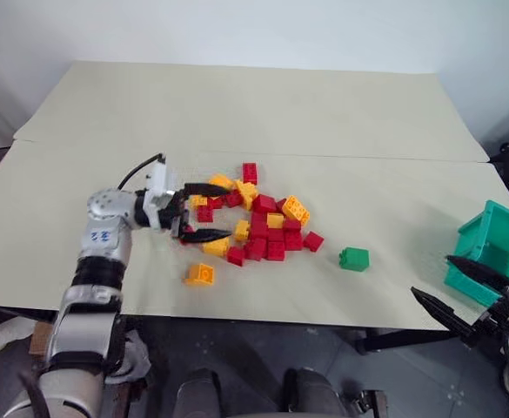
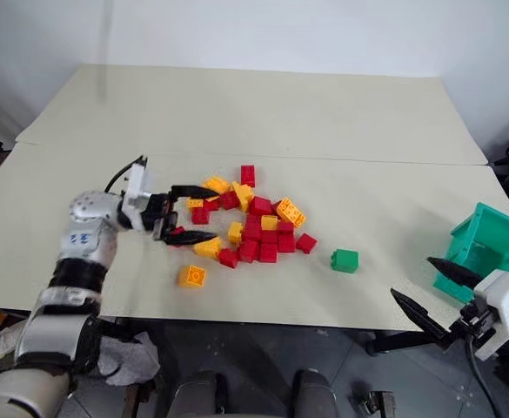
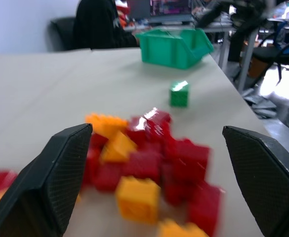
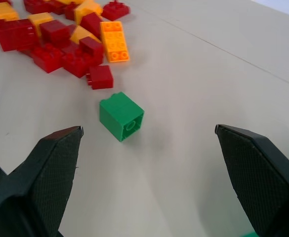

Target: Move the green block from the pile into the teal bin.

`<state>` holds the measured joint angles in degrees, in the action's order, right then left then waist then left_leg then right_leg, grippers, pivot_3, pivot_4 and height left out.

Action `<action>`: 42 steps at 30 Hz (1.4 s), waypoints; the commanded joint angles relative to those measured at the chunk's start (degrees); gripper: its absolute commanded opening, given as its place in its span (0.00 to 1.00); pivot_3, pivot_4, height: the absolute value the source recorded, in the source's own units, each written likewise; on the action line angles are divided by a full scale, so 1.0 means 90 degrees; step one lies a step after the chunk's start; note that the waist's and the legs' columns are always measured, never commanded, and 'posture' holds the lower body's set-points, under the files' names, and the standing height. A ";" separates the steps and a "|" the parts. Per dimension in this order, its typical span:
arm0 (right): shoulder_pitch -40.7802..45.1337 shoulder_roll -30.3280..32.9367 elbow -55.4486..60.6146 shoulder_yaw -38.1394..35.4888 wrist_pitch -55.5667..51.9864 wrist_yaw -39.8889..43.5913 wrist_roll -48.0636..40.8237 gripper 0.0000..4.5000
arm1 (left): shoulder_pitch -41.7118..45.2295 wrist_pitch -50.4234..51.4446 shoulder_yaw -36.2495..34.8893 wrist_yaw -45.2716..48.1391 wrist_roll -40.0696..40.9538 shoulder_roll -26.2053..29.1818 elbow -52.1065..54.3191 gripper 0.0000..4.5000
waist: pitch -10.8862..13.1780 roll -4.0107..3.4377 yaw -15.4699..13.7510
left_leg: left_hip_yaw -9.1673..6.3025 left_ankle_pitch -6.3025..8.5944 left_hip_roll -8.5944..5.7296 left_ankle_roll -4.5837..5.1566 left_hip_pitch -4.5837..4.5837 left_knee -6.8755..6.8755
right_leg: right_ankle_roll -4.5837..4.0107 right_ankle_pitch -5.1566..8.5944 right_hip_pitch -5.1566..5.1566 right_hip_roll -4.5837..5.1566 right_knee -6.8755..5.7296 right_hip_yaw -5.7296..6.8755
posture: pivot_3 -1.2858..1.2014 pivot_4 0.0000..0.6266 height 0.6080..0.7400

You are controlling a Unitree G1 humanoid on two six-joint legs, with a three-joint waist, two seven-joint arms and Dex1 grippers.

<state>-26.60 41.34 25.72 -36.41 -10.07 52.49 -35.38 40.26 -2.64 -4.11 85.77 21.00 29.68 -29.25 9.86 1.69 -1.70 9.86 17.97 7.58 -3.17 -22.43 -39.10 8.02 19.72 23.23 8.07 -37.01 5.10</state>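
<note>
Green block [image 1: 354, 259] lying alone, clear of the pile [image 1: 252, 225].
You're holding both grippers spread and empty: left gripper [image 1: 198, 212] at the pile's nine o'clock, right gripper [image 1: 461, 292] beside the teal bin [image 1: 496, 246].

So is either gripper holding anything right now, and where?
Nothing. Both the left gripper and right gripper are open and empty; the green block lies on the table.

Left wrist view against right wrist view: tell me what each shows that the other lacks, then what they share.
Left wrist view alone: the teal bin beyond the green block, seen between the open left gripper fingers. Right wrist view alone: the green block's hollow underside, framed by the open right gripper. Both share the green block, set apart from the pile on the table.
</note>
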 commanded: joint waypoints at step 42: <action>0.3389 0.0753 -0.0959 0.0660 -0.1738 0.0325 0.0375 0.33 | -0.2763 0.1657 0.0524 -0.2755 0.0948 -0.0329 0.4998 1.00 | -0.0001 -0.0008 0.0016 | 0.0021 0.0001 0.0007 -0.0016 0.0005 -0.0004 | -0.0005 -0.0002 0.0032 -0.0004 -0.0024 -0.0029 | 0.52 0.24 1.00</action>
<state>5.28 48.60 14.02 -23.32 -23.89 58.95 -29.46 14.29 13.49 -1.07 61.81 30.77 27.34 13.91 9.85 1.62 -1.56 10.04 17.98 7.64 -3.31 -22.37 -39.14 7.98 19.70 23.45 8.02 -37.18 4.84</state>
